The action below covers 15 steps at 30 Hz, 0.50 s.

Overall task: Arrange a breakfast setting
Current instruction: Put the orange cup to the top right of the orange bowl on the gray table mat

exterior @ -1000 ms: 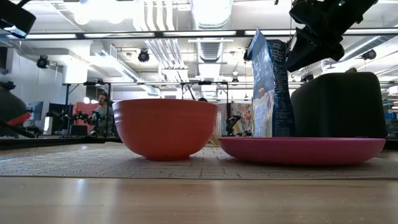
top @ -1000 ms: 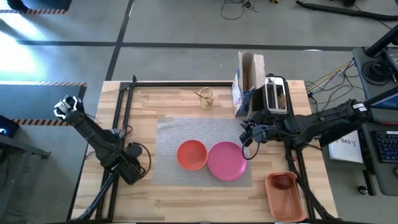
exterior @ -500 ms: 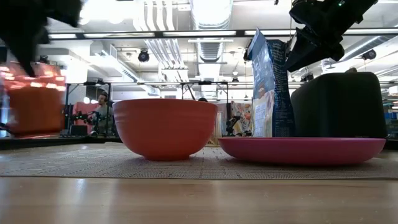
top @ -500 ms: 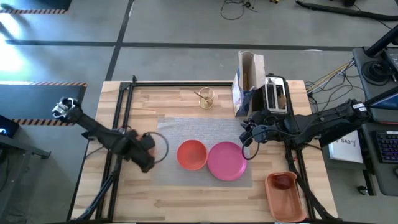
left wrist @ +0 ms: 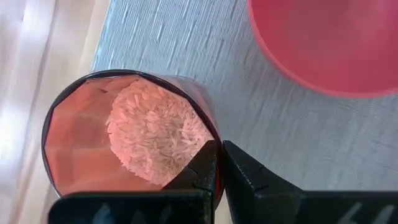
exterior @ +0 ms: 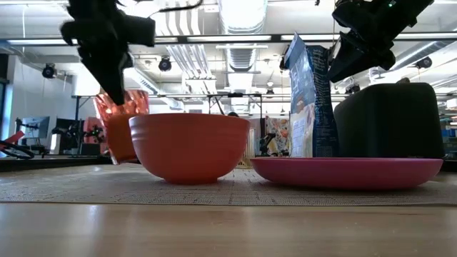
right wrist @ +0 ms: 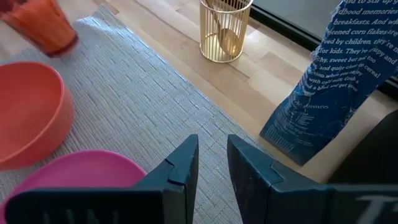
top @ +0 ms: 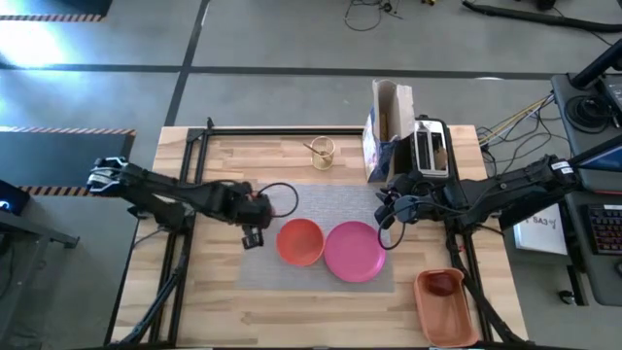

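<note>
My left pincer [top: 255, 216] pinches the rim of the small orange cup [left wrist: 127, 140], white grains inside it, held above the left part of the grey placemat [top: 292, 272], just beside the orange bowl [top: 299, 241]. The pink plate [top: 354, 252] lies touching the bowl's right side. My right pincer [top: 386, 208] hangs above the placemat's right edge near the toaster [top: 431, 148], fingers slightly apart and holding nothing. A red apple [top: 442, 284] sits in the orange tray [top: 445, 313] on the surface.

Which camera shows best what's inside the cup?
The left wrist view: it looks down into the cup, showing rice. The low view shows only its side, the right wrist view a blurred corner, and the high view hardly any.
</note>
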Each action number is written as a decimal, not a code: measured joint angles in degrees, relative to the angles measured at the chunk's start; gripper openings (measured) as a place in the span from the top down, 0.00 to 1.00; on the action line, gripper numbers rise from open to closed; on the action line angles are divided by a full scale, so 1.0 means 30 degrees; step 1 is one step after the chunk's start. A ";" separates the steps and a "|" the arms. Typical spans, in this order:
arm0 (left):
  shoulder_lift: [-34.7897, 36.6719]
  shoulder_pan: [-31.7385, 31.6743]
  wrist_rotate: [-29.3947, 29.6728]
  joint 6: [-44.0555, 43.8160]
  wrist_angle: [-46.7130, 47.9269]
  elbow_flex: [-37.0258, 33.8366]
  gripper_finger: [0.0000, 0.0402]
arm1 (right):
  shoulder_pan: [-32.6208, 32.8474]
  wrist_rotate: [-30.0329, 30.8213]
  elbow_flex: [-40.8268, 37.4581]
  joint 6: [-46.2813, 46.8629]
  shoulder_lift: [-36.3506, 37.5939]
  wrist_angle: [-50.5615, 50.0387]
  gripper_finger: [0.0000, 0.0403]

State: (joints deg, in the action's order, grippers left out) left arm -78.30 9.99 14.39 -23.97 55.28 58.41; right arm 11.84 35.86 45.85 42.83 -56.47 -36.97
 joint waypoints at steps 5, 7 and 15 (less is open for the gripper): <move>-0.1292 -0.0777 -0.0393 0.1193 -0.0758 0.0001 1.00 | 0.0000 0.0000 0.0006 0.0003 0.0000 -0.0004 0.80; -0.1548 -0.0870 -0.0610 0.1509 -0.0987 0.0029 1.00 | 0.0000 0.0006 -0.0001 0.0005 0.0000 -0.0001 0.80; -0.2207 -0.0946 -0.0536 0.2780 -0.1384 0.1014 1.00 | 0.0000 0.0004 0.0006 0.0064 0.0000 0.0000 0.79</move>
State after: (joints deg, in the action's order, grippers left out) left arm -84.92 7.15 12.78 -15.62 51.13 61.45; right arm 11.84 35.87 45.87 43.03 -56.47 -36.97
